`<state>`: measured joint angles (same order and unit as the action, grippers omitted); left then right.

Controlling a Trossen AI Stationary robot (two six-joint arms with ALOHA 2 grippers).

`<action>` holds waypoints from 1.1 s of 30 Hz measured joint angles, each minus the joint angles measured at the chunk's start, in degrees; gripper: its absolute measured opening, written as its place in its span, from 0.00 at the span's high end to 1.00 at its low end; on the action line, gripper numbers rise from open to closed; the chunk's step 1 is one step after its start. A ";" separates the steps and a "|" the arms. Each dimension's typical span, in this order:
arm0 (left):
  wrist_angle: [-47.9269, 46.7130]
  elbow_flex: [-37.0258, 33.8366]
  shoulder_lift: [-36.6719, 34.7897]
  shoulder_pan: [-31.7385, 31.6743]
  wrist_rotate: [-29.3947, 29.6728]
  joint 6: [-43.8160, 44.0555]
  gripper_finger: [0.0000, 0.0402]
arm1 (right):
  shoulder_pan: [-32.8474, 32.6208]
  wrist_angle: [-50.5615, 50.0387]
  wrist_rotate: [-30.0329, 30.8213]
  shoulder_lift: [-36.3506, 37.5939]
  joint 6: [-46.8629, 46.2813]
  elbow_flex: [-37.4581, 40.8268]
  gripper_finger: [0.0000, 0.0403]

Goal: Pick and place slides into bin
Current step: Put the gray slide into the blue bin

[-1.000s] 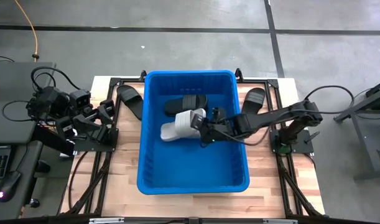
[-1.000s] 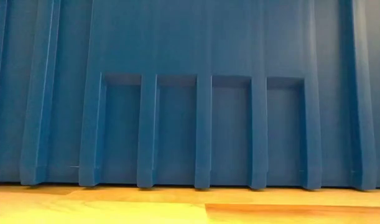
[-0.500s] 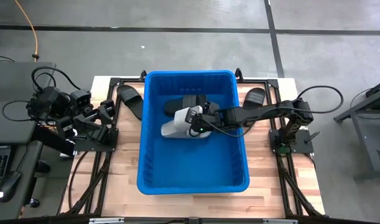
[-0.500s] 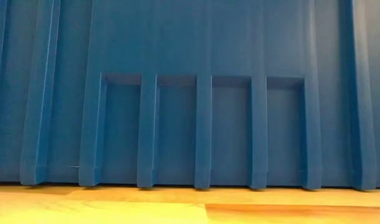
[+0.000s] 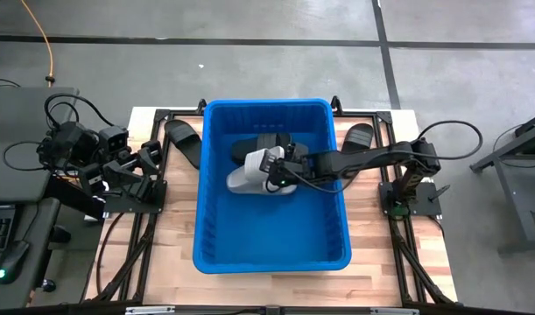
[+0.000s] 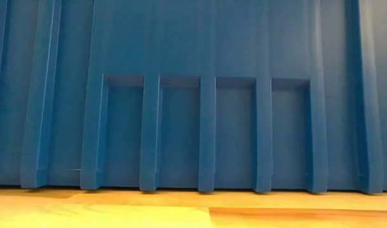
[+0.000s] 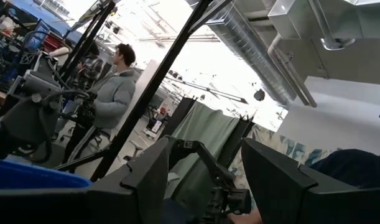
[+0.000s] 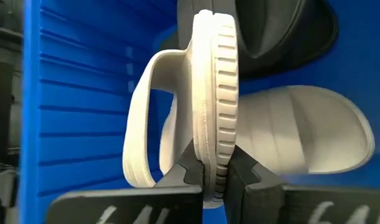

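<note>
The blue bin [image 5: 216, 219] stands mid-table; its ribbed wall [image 6: 193, 95] fills the low view. My right gripper [image 5: 283, 172] reaches into the bin from the right and is shut on a light grey slide [image 8: 214, 81]. A second grey slide [image 8: 301, 134] lies on the bin floor on its sole, and a black slide [image 5: 260, 143] lies beyond it. More black slides lie on the table to the left [image 5: 181, 138] and right [image 5: 358, 136] of the bin. My left gripper [image 7: 208, 186] is open and empty at the table's left. My right gripper pinches the grey slide's sole by its ribbed edge [image 8: 216, 163] between its two fingers, which come from the table's right side. The slide stands on edge, its strap [image 8: 137, 124] bulging to one side. It sits over the other grey slide; whether the two touch I cannot tell.
The bin takes up most of the table's middle; bare wood [image 5: 162, 254] shows along its left and right sides and in front. My left arm [image 5: 118, 166] is folded at the left edge. A person stands in the room behind, seen in the left wrist view [image 7: 112, 87].
My right gripper has gone toward the table's left and far edges, deeper into the bin, carrying the grey slide on edge over the other grey slide. It has kept still for the last half second.
</note>
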<state>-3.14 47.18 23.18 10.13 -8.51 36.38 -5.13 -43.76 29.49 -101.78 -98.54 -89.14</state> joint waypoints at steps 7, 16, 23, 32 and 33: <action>-0.16 0.00 0.13 0.00 -0.02 -0.12 0.52 | 0.46 -0.70 -4.34 -2.95 -0.48 0.04 1.00; -0.35 -0.01 0.24 0.01 -1.54 0.98 0.52 | 0.44 -3.32 -9.79 -6.46 -1.91 -0.04 0.97; -0.27 0.00 0.24 0.01 -1.55 1.40 0.52 | 0.37 -5.79 -13.02 -7.00 -0.05 -0.04 0.75; -0.15 0.00 0.24 0.00 -1.53 1.39 0.52 | 0.33 -8.61 -14.71 -7.19 -1.48 0.01 0.41; -0.15 0.00 0.24 0.00 -1.53 1.39 0.52 | 0.20 -9.26 -14.38 -7.19 -2.44 0.01 0.38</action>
<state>-3.29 47.18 23.42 10.13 -10.04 37.77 -4.92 -53.01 15.11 -108.97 -100.98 -89.13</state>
